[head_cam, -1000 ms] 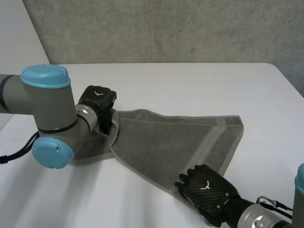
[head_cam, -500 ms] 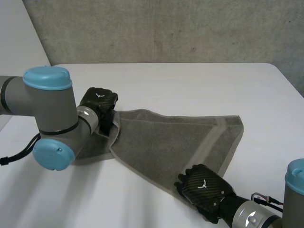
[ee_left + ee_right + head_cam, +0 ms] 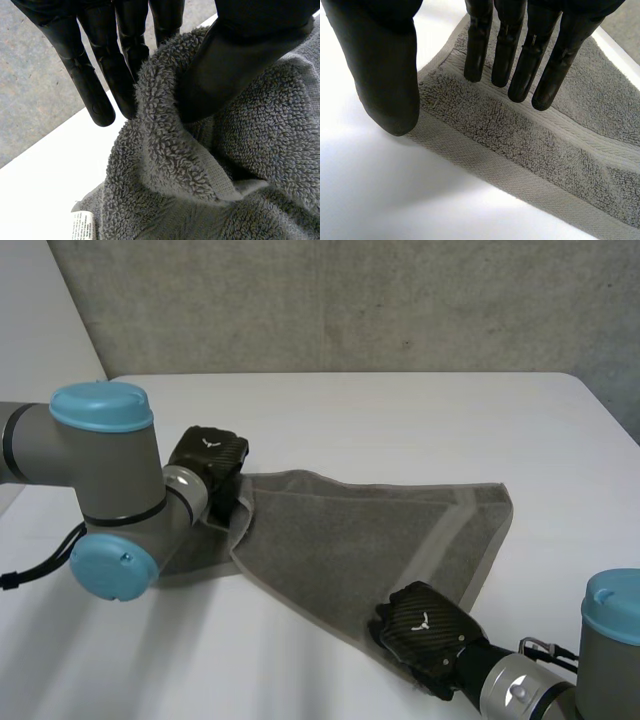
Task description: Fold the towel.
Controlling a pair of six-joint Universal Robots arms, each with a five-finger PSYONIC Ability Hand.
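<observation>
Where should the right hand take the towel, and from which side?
Take the flat hem of the towel right under the right hand, coming in from the bare table side. That edge lies flat, with the thumb just outside it and the fingers straight above the towel, so likely slide the thumb under and pinch down. The left hand pinches a fold at the other end.

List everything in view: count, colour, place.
towel: one, grey, partly folded, lying on the table between the hands
label: one, white, on the towel's edge near the left hand
table: one, white, under everything
wall: one, grey, behind the table
arms: two, grey with light-blue caps, at the table's near side
left hand: one, black, pinching a fold at the towel's end
right hand: one, black, fingers straight over the towel's near edge
</observation>
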